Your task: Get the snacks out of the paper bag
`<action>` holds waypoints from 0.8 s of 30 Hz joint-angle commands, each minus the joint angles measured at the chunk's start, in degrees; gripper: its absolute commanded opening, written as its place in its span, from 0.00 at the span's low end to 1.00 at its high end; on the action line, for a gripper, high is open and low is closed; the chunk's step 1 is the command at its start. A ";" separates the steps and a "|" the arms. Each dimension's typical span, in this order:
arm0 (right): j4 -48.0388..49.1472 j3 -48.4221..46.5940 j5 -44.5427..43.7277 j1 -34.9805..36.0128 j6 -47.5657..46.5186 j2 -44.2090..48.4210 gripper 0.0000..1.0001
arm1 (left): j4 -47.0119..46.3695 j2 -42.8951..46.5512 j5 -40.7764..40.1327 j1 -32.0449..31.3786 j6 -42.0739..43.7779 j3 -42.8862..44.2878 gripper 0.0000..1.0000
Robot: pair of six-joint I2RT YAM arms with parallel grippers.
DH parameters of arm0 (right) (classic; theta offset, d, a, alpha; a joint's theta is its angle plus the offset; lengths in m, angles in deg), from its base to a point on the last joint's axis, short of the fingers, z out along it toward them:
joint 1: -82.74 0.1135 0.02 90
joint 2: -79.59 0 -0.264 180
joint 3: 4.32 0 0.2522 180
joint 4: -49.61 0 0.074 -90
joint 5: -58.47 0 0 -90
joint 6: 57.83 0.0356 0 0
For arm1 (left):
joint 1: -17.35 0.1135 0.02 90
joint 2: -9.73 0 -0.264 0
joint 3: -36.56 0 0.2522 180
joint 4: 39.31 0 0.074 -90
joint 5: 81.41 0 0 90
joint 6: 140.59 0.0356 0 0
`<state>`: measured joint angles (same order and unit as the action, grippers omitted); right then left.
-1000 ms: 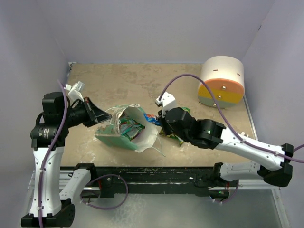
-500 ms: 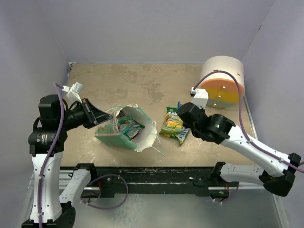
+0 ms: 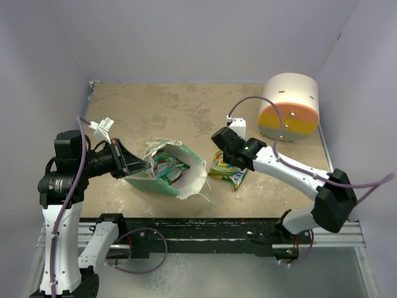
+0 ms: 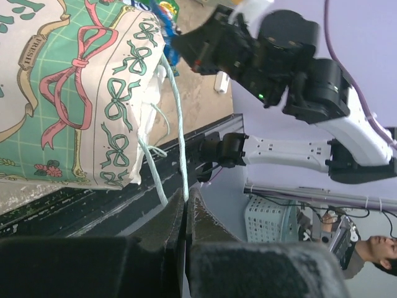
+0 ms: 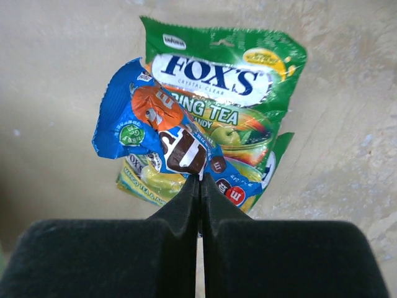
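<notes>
Nearby, cream-orange cylinder [image 3: 289, 99], right gripper [image 5: 199, 180] over green packet [image 5: 248, 93], beside paper bag [image 3: 193, 178].

Top view: black left gripper [image 4: 186, 194] points toward 3 o'clock, jaws pinched together; black right gripper [image 5: 200, 178] reaches toward 10 o'clock, jaws closed.

From above the right gripper [image 5: 200, 181] hides the blue packet [image 5: 146, 124], which covers part of the green packet [image 5: 248, 81], while the paper bag [image 4: 74, 93] runs off the left wrist view's left and top edges.
</notes>
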<state>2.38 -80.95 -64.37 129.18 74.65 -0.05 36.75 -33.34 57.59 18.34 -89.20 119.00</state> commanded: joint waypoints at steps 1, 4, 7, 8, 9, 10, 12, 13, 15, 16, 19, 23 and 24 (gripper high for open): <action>-1.15 0.54 0.49 -0.20 3.27 -4.64 0.00 | 2.13 1.05 3.87 -0.12 2.93 0.43 0.00; -1.39 3.50 2.87 -0.20 5.16 -6.06 0.00 | 2.38 1.83 3.86 -0.11 3.01 -0.10 0.00; 1.51 8.29 5.35 -0.20 5.33 -4.87 0.00 | 2.22 2.34 3.95 -0.12 2.84 -0.58 0.00; 2.70 9.38 5.96 -0.18 5.33 -4.11 0.00 | 2.18 2.52 3.92 -0.12 2.84 -0.71 0.00; 3.47 10.23 6.06 -0.20 5.18 -3.34 0.00 | 2.23 2.55 3.92 -0.10 2.96 -0.82 0.00; 3.85 10.60 6.23 -0.15 5.13 -2.69 0.02 | 2.31 2.60 3.93 -0.11 3.13 -0.82 0.00; 2.79 10.39 6.06 -0.20 4.66 -1.40 0.15 | 2.46 2.75 3.80 -0.11 3.27 -0.79 0.00; 1.73 9.89 5.70 -0.20 4.39 -0.69 0.20 | 2.51 2.73 3.77 -0.07 3.32 -0.75 0.00; -0.53 8.77 5.04 -0.19 3.65 1.28 0.33 | 2.58 2.73 3.57 -0.11 3.28 -0.52 0.00; -1.36 8.25 4.91 -0.20 3.05 3.16 0.38 | 2.67 2.77 3.30 -0.12 3.28 -0.37 0.00; -2.19 7.36 6.92 -0.18 -0.73 8.23 0.58 | 2.35 2.95 2.56 -0.12 3.11 -0.18 0.00; -3.83 7.32 11.60 -0.16 -5.38 14.13 0.71 | 1.88 2.61 1.86 -0.12 3.17 -0.38 0.00; -4.33 7.51 12.88 -0.20 -6.40 15.32 0.73 | 1.77 2.37 1.62 -0.12 3.31 -0.42 0.00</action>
<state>1.26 -71.51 -56.24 129.18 73.62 10.53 39.90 -30.89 59.31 18.34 -86.98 118.17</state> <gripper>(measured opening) 0.691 0.010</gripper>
